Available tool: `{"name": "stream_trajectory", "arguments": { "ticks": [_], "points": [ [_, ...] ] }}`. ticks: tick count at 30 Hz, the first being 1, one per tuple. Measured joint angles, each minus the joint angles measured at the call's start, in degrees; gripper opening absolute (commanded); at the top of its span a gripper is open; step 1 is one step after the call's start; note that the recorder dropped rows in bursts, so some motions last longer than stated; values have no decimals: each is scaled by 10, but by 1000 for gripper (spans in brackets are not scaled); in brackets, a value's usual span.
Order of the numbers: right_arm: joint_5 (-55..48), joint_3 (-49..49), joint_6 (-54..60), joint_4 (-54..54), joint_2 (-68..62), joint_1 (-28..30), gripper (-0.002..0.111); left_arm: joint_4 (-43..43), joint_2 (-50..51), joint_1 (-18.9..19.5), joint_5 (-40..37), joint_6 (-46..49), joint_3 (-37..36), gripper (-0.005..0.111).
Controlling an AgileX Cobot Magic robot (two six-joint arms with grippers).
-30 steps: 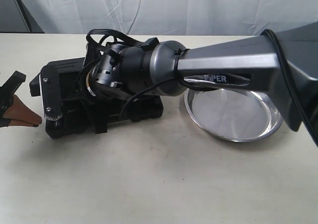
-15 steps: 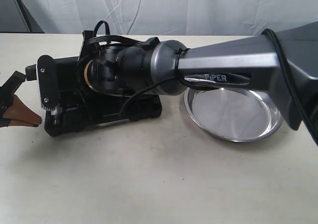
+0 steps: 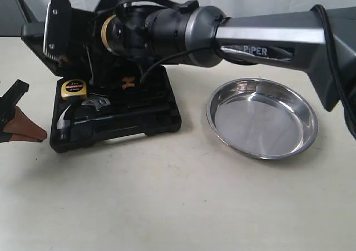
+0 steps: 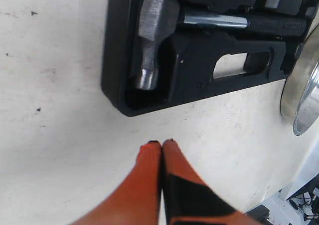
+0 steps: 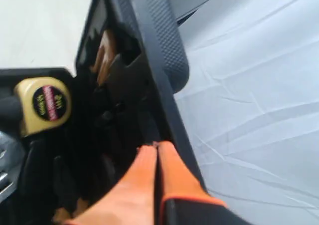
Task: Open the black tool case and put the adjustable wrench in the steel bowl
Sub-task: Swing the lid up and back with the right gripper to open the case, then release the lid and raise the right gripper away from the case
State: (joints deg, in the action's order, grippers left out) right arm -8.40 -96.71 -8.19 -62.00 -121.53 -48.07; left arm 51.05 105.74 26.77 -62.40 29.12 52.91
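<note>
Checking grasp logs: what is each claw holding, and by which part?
Nothing is gripped. The right claw, shut, seems to prop the raised lid of the black tool case by its rim; the left claw is shut and empty beside the case.

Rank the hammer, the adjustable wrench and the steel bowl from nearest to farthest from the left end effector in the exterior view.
1. Hammer, at the case's left end, beside the left end effector.
2. Adjustable wrench, further inside the case.
3. Steel bowl, far right.
</note>
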Motion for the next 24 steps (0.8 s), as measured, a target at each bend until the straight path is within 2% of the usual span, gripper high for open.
{"name": "stream_trajectory", "arguments": {
  "ticks": [8, 15, 24],
  "points": [
    [32, -106, -38, 27, -88, 52, 0, -1, 0, 0, 0, 0, 0, 0],
    [33, -160, -42, 62, -139, 70, 0, -5, 0, 0, 0, 0, 0, 0],
    [-71, -164, -45, 93, -130, 72, 0, -5, 0, 0, 10, 0, 0, 0]
  ]
}}
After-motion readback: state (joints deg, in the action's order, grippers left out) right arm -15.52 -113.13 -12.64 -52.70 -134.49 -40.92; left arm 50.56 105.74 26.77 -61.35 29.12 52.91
